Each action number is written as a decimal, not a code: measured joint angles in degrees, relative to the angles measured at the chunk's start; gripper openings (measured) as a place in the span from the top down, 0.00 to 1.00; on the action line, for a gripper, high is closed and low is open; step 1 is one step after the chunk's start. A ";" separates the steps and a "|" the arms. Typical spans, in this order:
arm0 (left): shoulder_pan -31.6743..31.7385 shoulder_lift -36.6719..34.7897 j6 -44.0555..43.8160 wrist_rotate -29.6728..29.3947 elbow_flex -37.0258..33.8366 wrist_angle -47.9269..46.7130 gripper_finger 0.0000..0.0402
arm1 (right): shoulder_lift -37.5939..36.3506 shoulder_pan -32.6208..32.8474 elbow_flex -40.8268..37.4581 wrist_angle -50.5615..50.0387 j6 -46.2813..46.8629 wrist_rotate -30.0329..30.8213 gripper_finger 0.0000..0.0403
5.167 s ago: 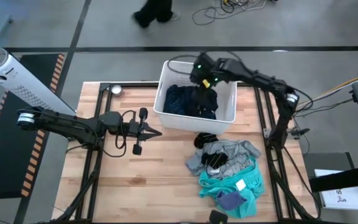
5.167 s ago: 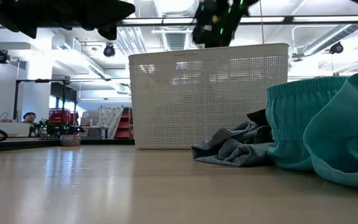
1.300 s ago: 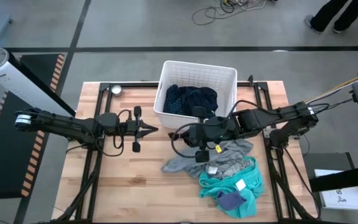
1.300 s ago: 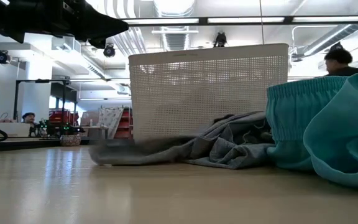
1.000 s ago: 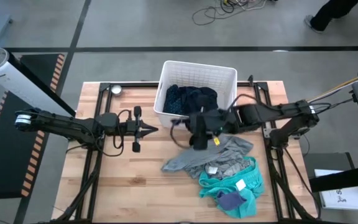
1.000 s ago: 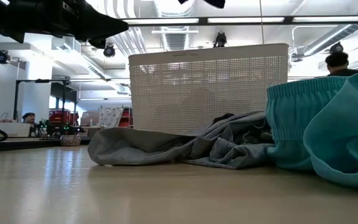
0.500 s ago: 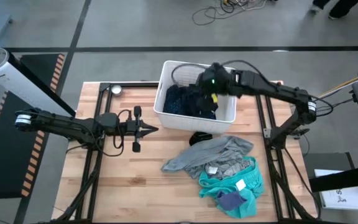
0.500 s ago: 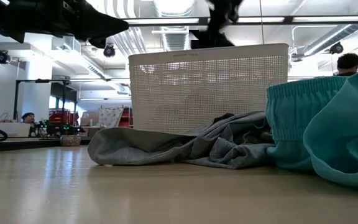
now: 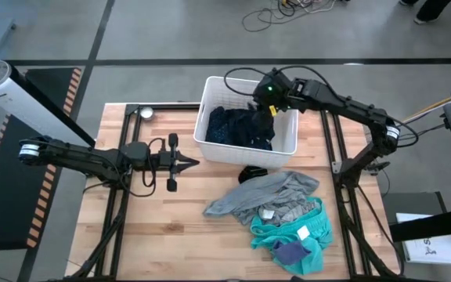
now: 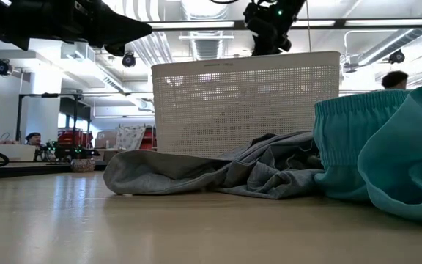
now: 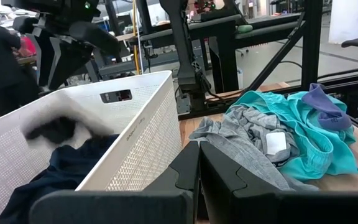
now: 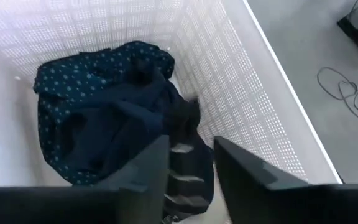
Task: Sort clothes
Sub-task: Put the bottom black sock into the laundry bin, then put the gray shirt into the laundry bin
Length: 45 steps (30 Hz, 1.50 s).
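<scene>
A white plastic basket (image 9: 203,117) stands at the table's far middle, with a dark navy patterned garment (image 9: 229,125) in it. My right gripper (image 9: 268,103) hangs open above the basket's right part (image 12: 191,146), touching nothing. A dark piece (image 11: 55,130) shows blurred inside the basket. A grey garment (image 9: 265,196) lies spread on the table near the basket. A teal garment with a white label (image 9: 315,231) and a small purple-blue piece (image 9: 292,252) lie nearer. My left gripper (image 9: 198,164) waits shut at the table's left.
A small black piece (image 9: 249,174) lies on the table between the basket and the grey garment. A small round metal thing (image 9: 146,112) sits at the far left corner. Bare wood (image 9: 163,227) lies at the near left. A person (image 10: 394,79) shows in the room behind.
My right gripper has risen from the grey garment at the table's middle and gone toward the far edge, ending above the basket. The grey garment stays spread out toward the left, where it was drawn.
</scene>
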 joint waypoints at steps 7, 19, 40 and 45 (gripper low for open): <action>0.01 0.01 0.00 0.00 0.00 0.00 1.00 | -0.03 0.64 3.09 -1.80 0.84 -0.33 0.44; 0.02 0.01 -0.41 0.00 0.00 -0.28 1.00 | -4.86 10.55 6.01 -8.77 -2.20 -17.59 0.53; 0.00 0.03 -1.03 0.00 0.00 -0.39 1.00 | -6.40 40.03 -20.33 8.84 19.62 -4.97 0.43; 0.00 0.03 -1.03 0.00 0.00 -0.36 1.00 | -5.05 42.39 -25.09 9.23 28.06 -2.77 0.37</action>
